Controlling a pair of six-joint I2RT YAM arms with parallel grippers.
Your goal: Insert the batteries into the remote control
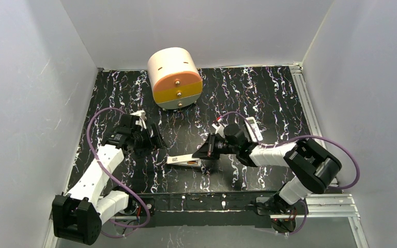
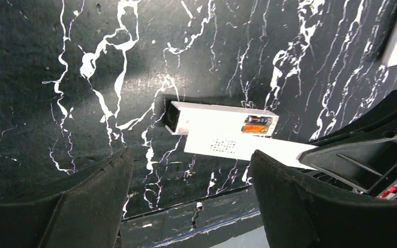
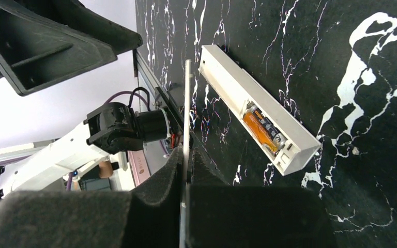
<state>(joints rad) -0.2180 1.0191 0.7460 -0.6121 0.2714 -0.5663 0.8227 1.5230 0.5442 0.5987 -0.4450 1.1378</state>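
A narrow white bar (image 1: 178,159) (image 2: 207,116) (image 3: 227,82) lies on the black mat. Its end compartment is uncovered, and the batteries (image 3: 262,132) (image 2: 257,124), one orange and one dark, sit in it side by side. My right gripper (image 1: 205,152) (image 3: 187,152) is shut on a thin white plate (image 2: 238,147) (image 3: 187,103), which it holds just beside the bar. Left of the bar my left gripper (image 1: 155,139) (image 2: 191,155) hangs open and empty. Behind my right arm lies a small white handset with dark marks.
A round cream, orange and yellow drawer unit (image 1: 176,77) stands at the back of the mat. White walls close in the left, back and right sides. A metal rail (image 1: 302,93) runs along the right edge. The mat's front edge (image 2: 201,206) is close below my left fingers.
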